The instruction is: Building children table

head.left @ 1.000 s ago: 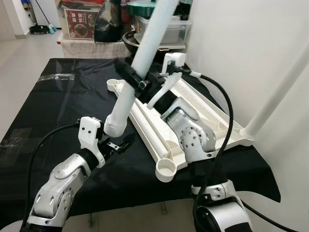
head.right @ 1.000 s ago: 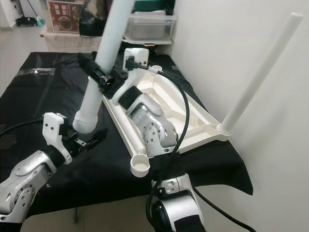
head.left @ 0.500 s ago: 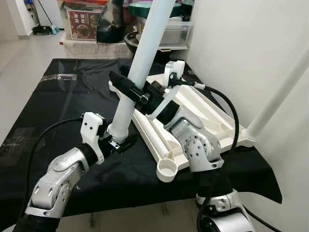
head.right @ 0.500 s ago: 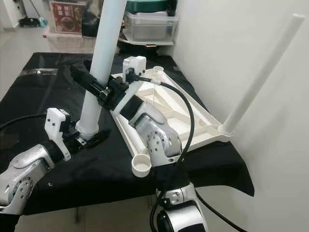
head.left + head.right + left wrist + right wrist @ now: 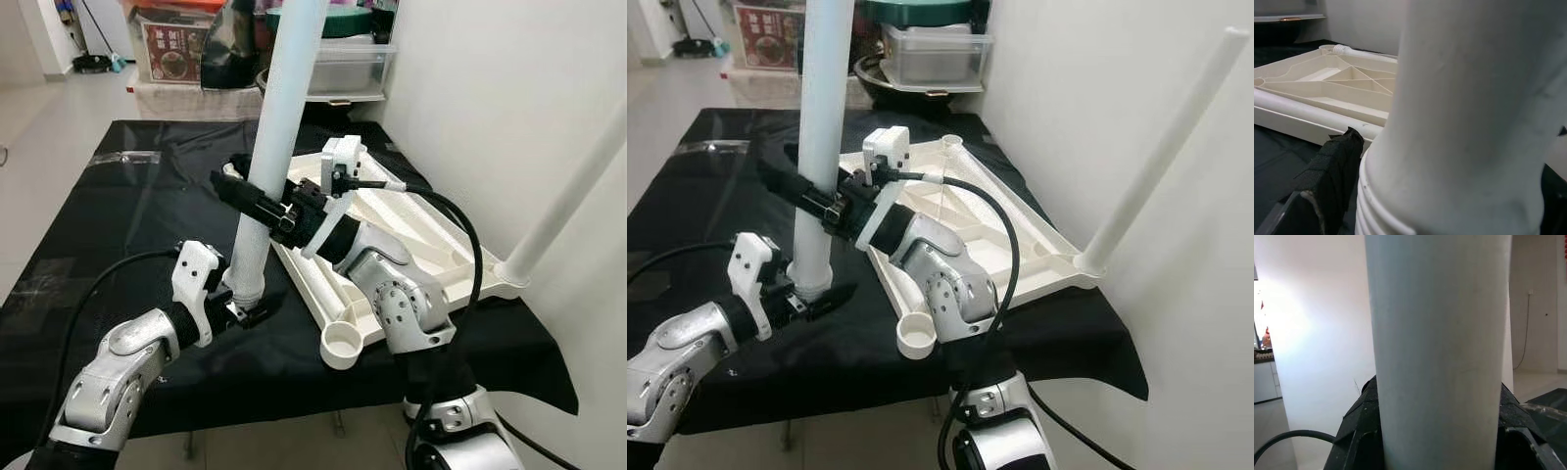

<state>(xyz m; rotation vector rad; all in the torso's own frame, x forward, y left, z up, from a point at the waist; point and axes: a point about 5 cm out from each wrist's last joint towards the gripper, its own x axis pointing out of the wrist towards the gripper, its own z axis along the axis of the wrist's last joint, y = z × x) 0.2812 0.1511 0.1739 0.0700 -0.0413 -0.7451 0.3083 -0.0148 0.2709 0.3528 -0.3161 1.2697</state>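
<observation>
A long white table leg [image 5: 279,108] stands almost upright over the black cloth, left of the upturned cream tabletop [image 5: 431,235]. My right gripper [image 5: 260,201] is shut on the leg at mid-height; in the right wrist view its fingers [image 5: 1359,431] flank the tube [image 5: 1440,347]. My left gripper [image 5: 245,308] is shut on the leg's ribbed lower end [image 5: 1449,147], with one black finger [image 5: 1332,166] beside it. The tabletop's near corner socket [image 5: 341,345] is empty. Another white leg [image 5: 578,176] stands in the right corner.
The black-clothed table [image 5: 118,196] carries everything. A further white tube [image 5: 312,279] lies along the tabletop's left edge. Boxes and a clear plastic bin [image 5: 353,69] stand behind the table. A white wall [image 5: 490,98] runs close on the right.
The held leg has swung from leaning right to almost upright. Both grippers and the leg's lower end have shifted toward me.
</observation>
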